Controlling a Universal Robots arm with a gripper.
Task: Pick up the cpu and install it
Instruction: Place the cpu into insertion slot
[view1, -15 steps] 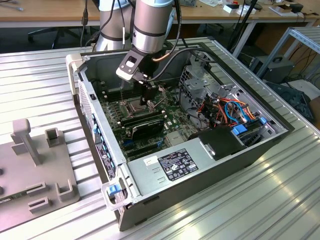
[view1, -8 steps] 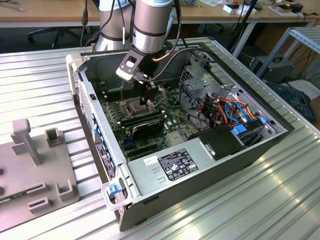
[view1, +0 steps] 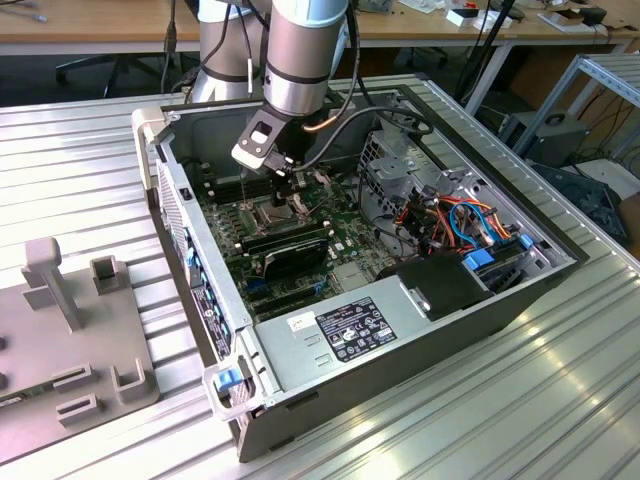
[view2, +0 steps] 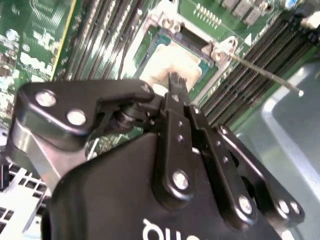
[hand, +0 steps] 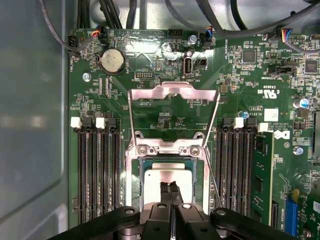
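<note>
The cpu (hand: 167, 181) lies flat inside the square socket (hand: 131, 175) on the green motherboard, its silver-grey top showing in both wrist views (view2: 165, 62). The socket's hinged metal plate (hand: 172, 92) stands swung open. My gripper (hand: 170, 190) hangs straight over the cpu's middle, its two black fingers (view2: 176, 85) pressed together with nothing between them. Whether the tips touch the chip's top I cannot tell. In the exterior view the gripper (view1: 286, 192) reaches down into the open computer case (view1: 200, 290) at its far-left part.
Black memory slots (hand: 95, 170) flank the socket, with a memory stick (hand: 262, 170) on one side. The thin socket lever (view2: 265, 76) sticks out. A power supply (view1: 350, 325), coloured cables (view1: 460, 225) and the case walls crowd the space. A grey fixture (view1: 60, 330) sits outside.
</note>
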